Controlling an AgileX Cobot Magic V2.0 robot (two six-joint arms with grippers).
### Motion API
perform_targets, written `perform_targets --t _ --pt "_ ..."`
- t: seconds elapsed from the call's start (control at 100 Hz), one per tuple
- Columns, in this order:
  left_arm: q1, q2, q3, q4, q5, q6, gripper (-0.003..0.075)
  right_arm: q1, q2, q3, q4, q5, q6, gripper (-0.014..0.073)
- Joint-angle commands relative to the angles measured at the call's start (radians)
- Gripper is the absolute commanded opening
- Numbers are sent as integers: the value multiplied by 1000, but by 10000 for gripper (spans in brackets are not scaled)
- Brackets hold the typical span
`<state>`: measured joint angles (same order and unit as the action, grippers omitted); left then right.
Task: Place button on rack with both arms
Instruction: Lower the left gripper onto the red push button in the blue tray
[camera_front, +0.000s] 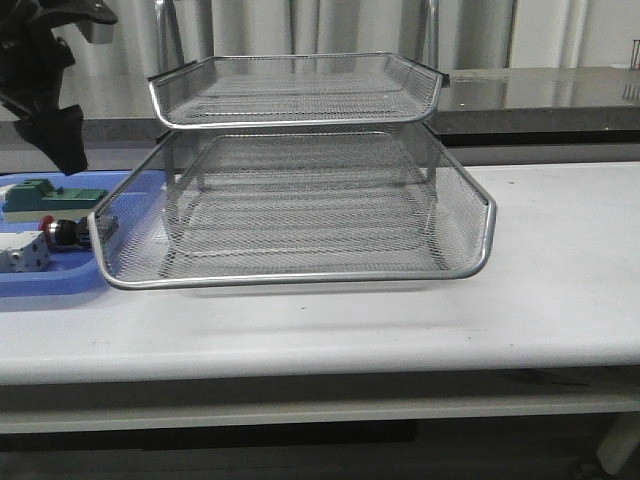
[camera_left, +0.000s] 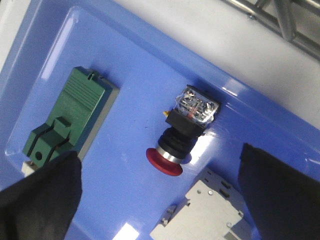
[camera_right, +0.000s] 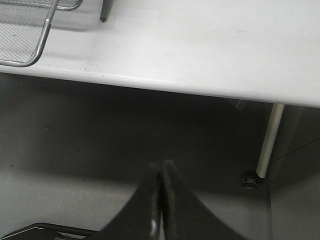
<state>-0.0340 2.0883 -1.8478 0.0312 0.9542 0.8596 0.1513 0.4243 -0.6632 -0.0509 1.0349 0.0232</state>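
The left end effector (camera_left: 160, 195) hangs with fingers spread wide above the red-headed, black-bodied push-button (camera_left: 182, 132) lying in the flat blue plastic tray (camera_left: 135, 75), beyond it the silver wire-mesh rack (camera_front: 300, 190) on the white surface (camera_front: 560, 290), while the right end effector (camera_right: 161, 200) is clenched, empty, off the edge.

front: we face forward over the table (camera_front: 560, 290), low, rack (camera_front: 300, 200) close | left wrist: we look down, near, into blue tray (camera_left: 125, 65), shared with front | right wrist: below table edge, shares rack corner
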Motion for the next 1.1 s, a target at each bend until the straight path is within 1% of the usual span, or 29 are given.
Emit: perform_targets --t 0.0,0.31,0.64,1.09 --pt "1 -24 -48 9 -27 12 606 1 6 -35 -11 -55 1 -70" --pt "1 63 -52 16 -57 38 606 1 6 -35 -11 -55 1 -70" --pt "3 90 -52 16 -107 65 606 1 6 -35 -11 -55 1 -70" --pt "5 177 -142 5 -92 65 606 1 6 -35 -11 -56 1 -71"
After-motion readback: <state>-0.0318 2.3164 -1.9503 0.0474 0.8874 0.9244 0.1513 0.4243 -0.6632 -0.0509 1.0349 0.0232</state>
